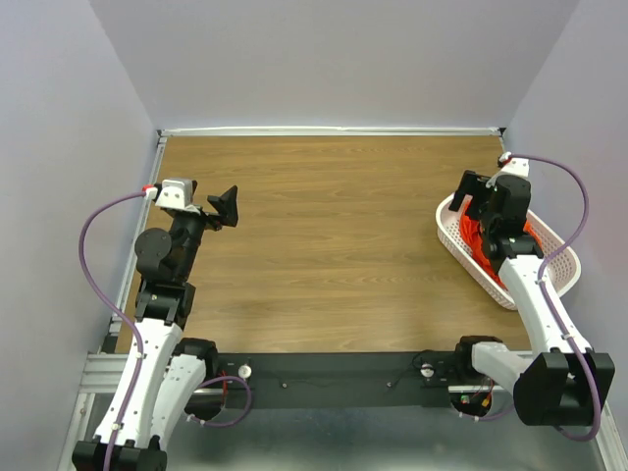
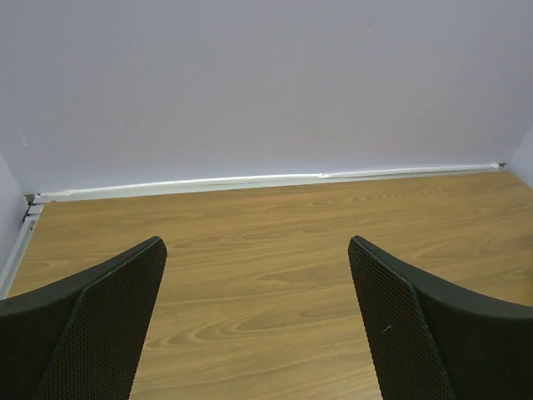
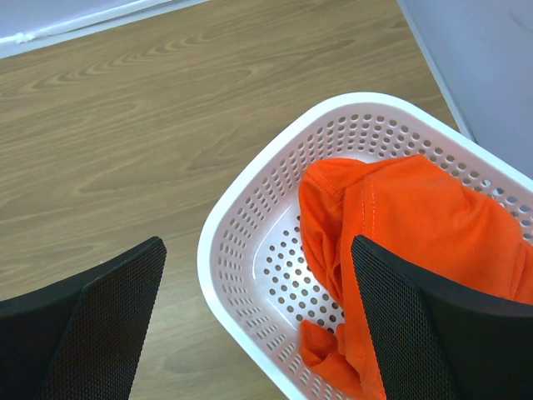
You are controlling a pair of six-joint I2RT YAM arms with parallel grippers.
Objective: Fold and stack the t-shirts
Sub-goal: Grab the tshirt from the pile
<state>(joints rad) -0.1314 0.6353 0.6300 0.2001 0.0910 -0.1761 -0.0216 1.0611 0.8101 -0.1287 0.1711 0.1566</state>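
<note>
Orange t-shirts (image 3: pixel 425 208) are being contained, crumpled and unfolded, in a white perforated plastic basket (image 3: pixel 218 250). The cloth is being piled toward one side of the basket, and a patch of the holed floor is being left uncovered next to it, as seen from the right wrist. A stitched edge is being shown along the margin of the bundle. Whether one shirt or several are lying there cannot be told, though it is possibly only one. In the top view the basket is being seen standing on the wooden table (image 1: pixel 334 216) at its right side, close beside the right wall (image 1: pixel 579 108), with orange cloth showing past the arm.

The right hand (image 1: pixel 474 191) is being held above the basket's far left end, with its jaws spread wide and nothing grasped. In its own view one finger is being seen over the table and the other over the orange cloth, apart from both.

The left hand (image 1: pixel 226 208) is being held above the left side of the table, well apart from the basket. It is likewise released and grasping nothing, and wood grain and a pale wall are being framed between its fingers.
</note>
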